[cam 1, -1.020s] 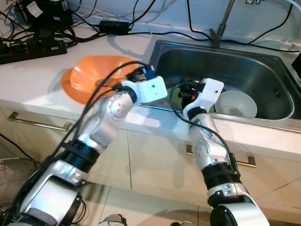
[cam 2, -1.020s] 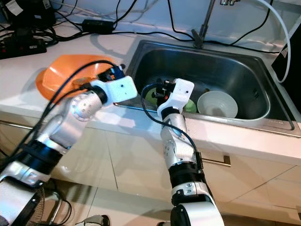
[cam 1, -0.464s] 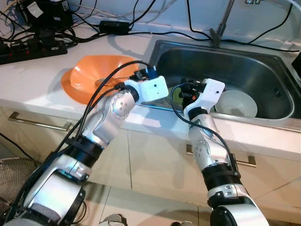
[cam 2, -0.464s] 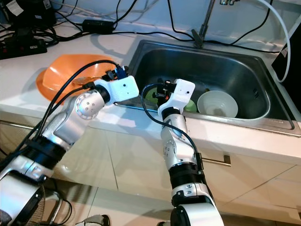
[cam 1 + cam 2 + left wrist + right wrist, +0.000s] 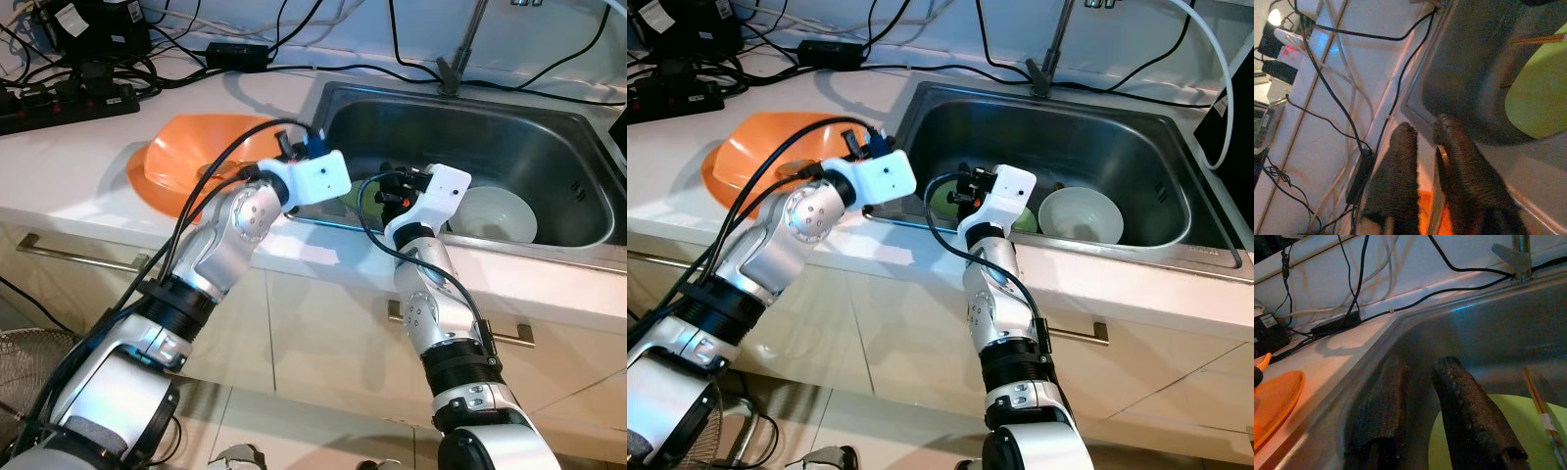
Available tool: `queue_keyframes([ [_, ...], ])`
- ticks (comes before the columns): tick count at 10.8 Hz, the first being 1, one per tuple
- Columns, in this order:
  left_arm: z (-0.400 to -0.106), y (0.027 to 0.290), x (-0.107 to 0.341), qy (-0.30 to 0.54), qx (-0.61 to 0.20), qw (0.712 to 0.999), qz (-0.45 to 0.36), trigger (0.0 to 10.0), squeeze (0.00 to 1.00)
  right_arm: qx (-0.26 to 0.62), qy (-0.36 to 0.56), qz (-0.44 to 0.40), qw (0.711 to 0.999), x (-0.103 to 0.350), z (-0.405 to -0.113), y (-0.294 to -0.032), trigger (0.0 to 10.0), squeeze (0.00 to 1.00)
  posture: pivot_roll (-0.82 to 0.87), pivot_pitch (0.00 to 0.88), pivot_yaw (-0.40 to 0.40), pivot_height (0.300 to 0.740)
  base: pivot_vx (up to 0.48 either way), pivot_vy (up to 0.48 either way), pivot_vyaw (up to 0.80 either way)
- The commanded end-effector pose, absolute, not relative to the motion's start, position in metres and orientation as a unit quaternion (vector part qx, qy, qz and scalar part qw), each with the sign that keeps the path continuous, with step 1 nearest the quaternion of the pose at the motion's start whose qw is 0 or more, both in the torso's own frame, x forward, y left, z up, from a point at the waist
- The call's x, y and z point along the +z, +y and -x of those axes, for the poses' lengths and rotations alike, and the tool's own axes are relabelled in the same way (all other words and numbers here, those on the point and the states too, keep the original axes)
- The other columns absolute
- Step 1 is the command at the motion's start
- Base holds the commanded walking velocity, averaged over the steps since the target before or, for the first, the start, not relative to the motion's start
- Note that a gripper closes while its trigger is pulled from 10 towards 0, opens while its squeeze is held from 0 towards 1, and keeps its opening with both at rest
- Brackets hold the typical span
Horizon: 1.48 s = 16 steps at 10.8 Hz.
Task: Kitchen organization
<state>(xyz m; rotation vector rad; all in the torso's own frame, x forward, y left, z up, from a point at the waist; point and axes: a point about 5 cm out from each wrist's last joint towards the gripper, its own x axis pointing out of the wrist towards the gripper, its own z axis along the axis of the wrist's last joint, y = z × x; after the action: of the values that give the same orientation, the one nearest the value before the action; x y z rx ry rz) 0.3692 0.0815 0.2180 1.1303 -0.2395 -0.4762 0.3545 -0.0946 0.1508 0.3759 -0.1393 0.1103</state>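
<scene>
Left eye view puts us at the counter edge, looking down on a steel sink point(image 5: 578, 201) at about two o'clock and an orange bowl point(image 5: 181, 162) on the white counter point(image 5: 78, 157) at about ten o'clock. Inside the basin lie a lime-green plate point(image 5: 942, 201) and, toward three o'clock from it, a white bowl point(image 5: 495, 215).

Our left gripper point(image 5: 1422, 142) hangs over the near left corner of the sink, between the orange bowl and the basin. Its two black fingers point(image 5: 1400, 171) stand close together with only a narrow gap between them, and a thin utensil is held between them. Our right gripper point(image 5: 1418, 382) reaches over the front rim of the sink and sits low above the green plate; its fingers point(image 5: 1464, 401) are likewise nearly together but hold nothing. In the right wrist view a pair of wooden chopsticks point(image 5: 1542, 411) rests on the plate, just beside that gripper.

We judge that we are at the carrying step: both arms are posed at the sink, and the left gripper already holds a utensil. The dishes in the basin look like the things to be sorted, and the green plate is nearest to both grippers.

For the next move we would need to spread the right fingers, drop them to the plate's near edge and pinch the rim. The chopsticks lie loose and could slide off once the plate tilts, so they may want taking first. The left gripper needs care with the sink wall near it.
</scene>
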Motion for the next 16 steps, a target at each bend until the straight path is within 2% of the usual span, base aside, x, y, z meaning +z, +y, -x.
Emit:
queue_keyframes([
  [1,-0.371,0.078,0.229,-0.131,-0.214,0.809,-0.531,0.0,0.0,0.049,-0.079,-0.191,0.977,0.154,-0.355,-0.096,10.0,0.0,0.08,0.052,-0.008,0.74,0.0,0.0,0.0],
  [5,-0.365,0.077,0.261,-0.194,-0.179,0.809,-0.525,0.0,0.0,0.061,-0.074,-0.19,0.977,0.154,-0.357,-0.09,10.0,0.0,0.11,0.048,-0.025,0.74,0.0,0.0,0.0],
  [7,-0.359,0.077,0.286,-0.259,-0.146,0.806,-0.511,0.0,0.0,0.062,-0.074,-0.19,0.977,0.155,-0.357,-0.09,10.0,0.0,0.1,0.046,-0.027,0.74,0.0,0.0,0.0],
  [8,-0.355,0.077,0.297,-0.294,-0.131,0.811,-0.49,1.4,0.0,0.061,-0.074,-0.189,0.977,0.154,-0.357,-0.091,10.0,0.0,0.1,0.046,-0.028,0.74,0.0,0.0,0.0],
  [9,-0.348,0.076,0.313,-0.34,-0.122,0.846,-0.391,10.0,0.0,0.061,-0.074,-0.188,0.977,0.154,-0.357,-0.091,10.0,0.0,0.1,0.045,-0.029,0.74,0.0,0.0,0.0],
  [10,-0.338,0.084,0.333,-0.379,-0.116,0.902,-0.172,10.0,0.0,0.06,-0.074,-0.187,0.978,0.154,-0.357,-0.092,10.0,0.0,0.1,0.043,-0.028,0.74,0.0,0.0,0.0],
  [12,-0.34,0.098,0.338,-0.37,-0.119,0.921,-0.01,10.0,0.0,0.056,-0.076,-0.186,0.978,0.154,-0.357,-0.094,10.0,0.0,0.1,0.046,-0.028,0.74,0.0,0.0,0.0],
  [13,-0.343,0.109,0.337,-0.352,-0.123,0.921,0.111,10.0,0.0,0.054,-0.077,-0.186,0.978,0.154,-0.357,-0.095,10.0,0.0,0.09,0.046,-0.029,0.74,0.0,0.0,0.0],
  [14,-0.346,0.114,0.333,-0.331,-0.138,0.909,0.212,10.0,0.0,0.053,-0.078,-0.185,0.978,0.154,-0.357,-0.096,10.0,0.0,0.09,0.047,-0.03,0.74,0.0,0.0,0.0],
  [15,-0.347,0.117,0.329,-0.319,-0.146,0.893,0.282,10.0,0.0,0.053,-0.079,-0.185,0.978,0.155,-0.357,-0.096,10.0,0.0,0.09,0.047,-0.031,0.74,0.0,0.0,0.0],
  [16,-0.349,0.121,0.323,-0.299,-0.157,0.861,0.38,10.0,0.0,0.053,-0.079,-0.185,0.978,0.154,-0.356,-0.097,10.0,0.0,0.09,0.047,-0.033,0.74,0.0,0.0,0.0],
])
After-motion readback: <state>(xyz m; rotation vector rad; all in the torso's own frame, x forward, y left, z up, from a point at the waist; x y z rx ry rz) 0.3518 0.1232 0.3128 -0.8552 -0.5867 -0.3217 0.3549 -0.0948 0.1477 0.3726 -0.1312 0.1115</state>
